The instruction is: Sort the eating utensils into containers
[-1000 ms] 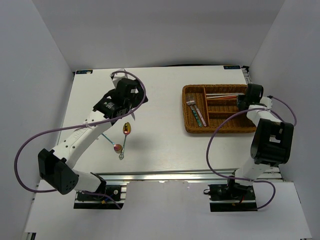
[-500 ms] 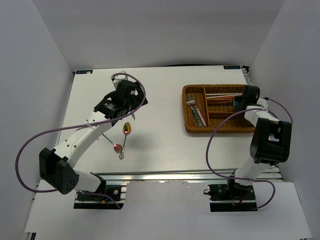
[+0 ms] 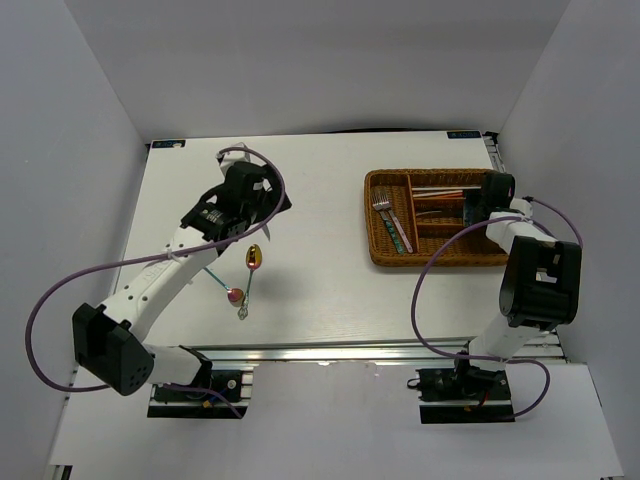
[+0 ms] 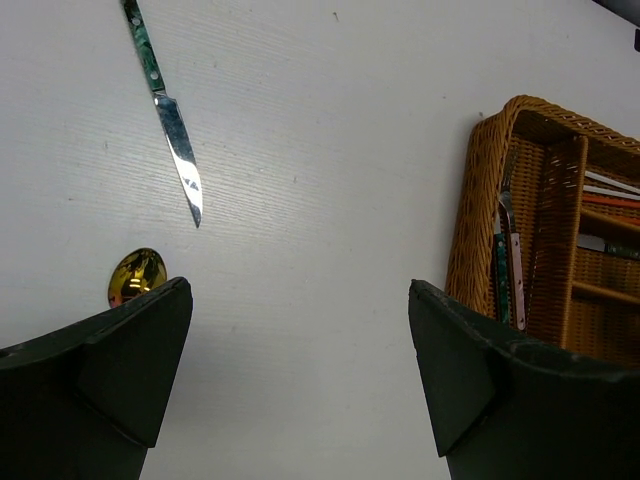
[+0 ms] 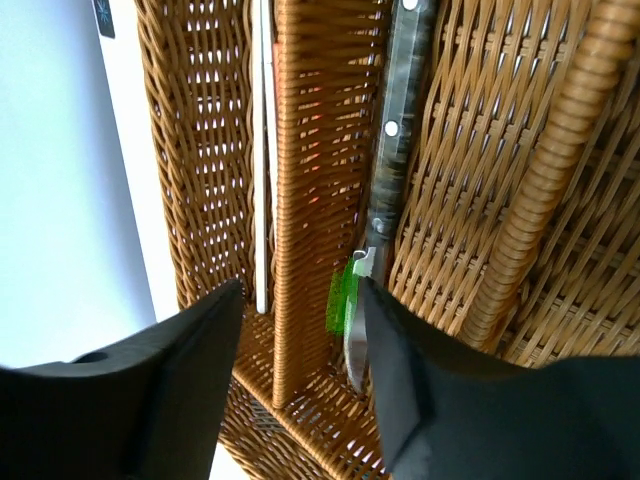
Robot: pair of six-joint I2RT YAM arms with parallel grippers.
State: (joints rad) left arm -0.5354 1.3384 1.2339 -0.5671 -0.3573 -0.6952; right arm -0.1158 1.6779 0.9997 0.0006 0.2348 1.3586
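Below the wide-open left gripper (image 4: 300, 330) lie one loose knife (image 4: 165, 110), one gold spoon (image 4: 137, 275), one red spoon (image 3: 235, 295); the right gripper (image 5: 300, 290), jaws parted, hangs over one stowed knife (image 5: 395, 150) in the tray (image 3: 430, 262).

White table (image 3: 320, 210) bearing wicker tray (image 3: 440, 258), knife (image 4: 172, 135), gold spoon (image 3: 254, 257), red-bowled spoon (image 3: 236, 295)

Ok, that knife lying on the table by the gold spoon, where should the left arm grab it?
Probably the green handle of the knife, from straight above. It lies flat on the table, so a top-down pinch suits it, fingers across the handle's narrow width. The handle looks thicker than the tapering blade and lies farther from the gold spoon.
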